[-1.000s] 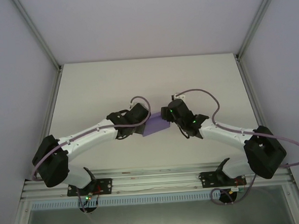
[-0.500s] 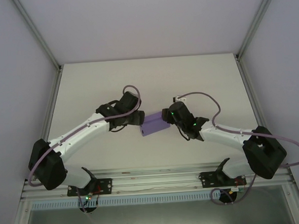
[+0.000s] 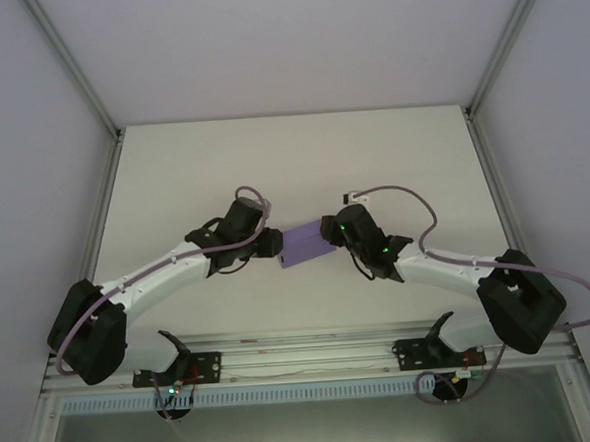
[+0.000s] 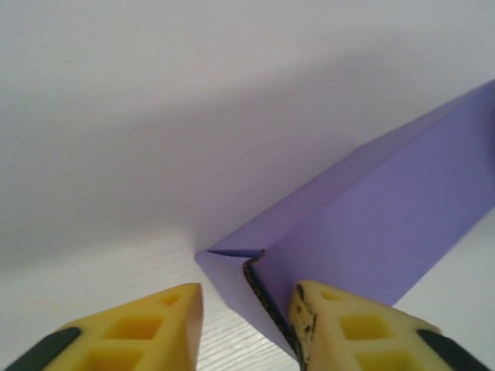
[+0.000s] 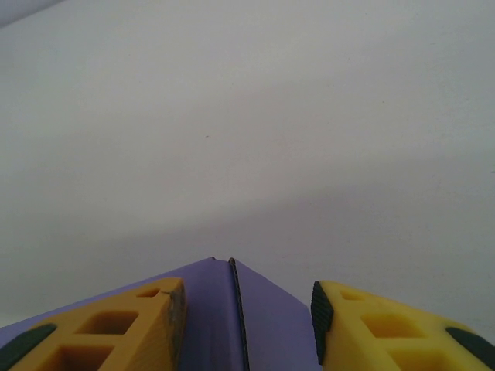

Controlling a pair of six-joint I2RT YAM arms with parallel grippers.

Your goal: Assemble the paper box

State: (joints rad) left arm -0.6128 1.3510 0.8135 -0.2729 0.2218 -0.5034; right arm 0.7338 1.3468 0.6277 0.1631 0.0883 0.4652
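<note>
The paper box (image 3: 305,246) is a small purple folded box lying on the white table between my two grippers. My left gripper (image 3: 273,244) is at its left end. In the left wrist view the box (image 4: 387,224) runs off to the upper right. Its end flap stands between the open jaws of the left gripper (image 4: 247,294), against the right finger (image 4: 340,325) and apart from the left one. My right gripper (image 3: 329,231) is at the box's right end. In the right wrist view the right gripper (image 5: 247,286) straddles a box (image 5: 209,325) corner, open.
The white table (image 3: 291,161) stretches bare behind the box, enclosed by pale walls with metal frame posts (image 3: 99,203). Both arm bases sit on the rail (image 3: 304,361) at the near edge. Purple cables loop above each wrist.
My left gripper pulled back, swung left and came in low at the box's left end, its jaws narrower. The box turned slightly. The right jaws narrowed a little.
</note>
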